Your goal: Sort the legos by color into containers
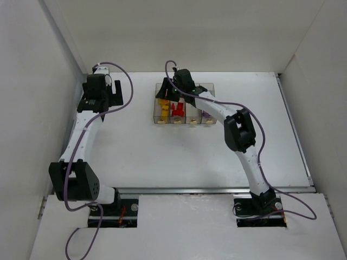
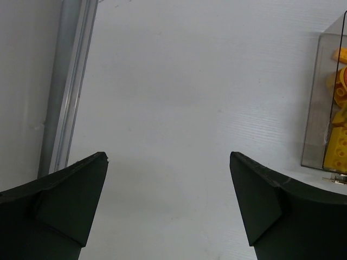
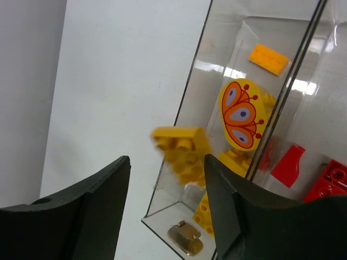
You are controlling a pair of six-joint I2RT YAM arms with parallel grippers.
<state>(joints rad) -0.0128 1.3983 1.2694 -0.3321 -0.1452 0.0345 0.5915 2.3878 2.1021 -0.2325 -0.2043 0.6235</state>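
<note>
The containers [image 1: 184, 111] are a row of clear narrow bins at the table's middle back. My right gripper [image 1: 165, 93] hangs over their left end. In the right wrist view its jaws [image 3: 168, 160] stand open, and a blurred yellow lego [image 3: 181, 149] is in the air between them, over the edge of the leftmost bin [image 3: 217, 65]. That bin holds yellow legos, among them a butterfly-print piece [image 3: 241, 114] and an orange plate [image 3: 268, 58]. Red legos [image 3: 287, 165] lie in the bin beside it. My left gripper [image 2: 168, 157] is open and holds nothing, over bare table.
White walls close in the table on the left, back and right. A metal rail [image 2: 68, 108] runs along the left edge. A tan spot [image 3: 184, 238] marks the near end of the yellow bin. Purple pieces [image 1: 207, 115] sit in the rightmost bin.
</note>
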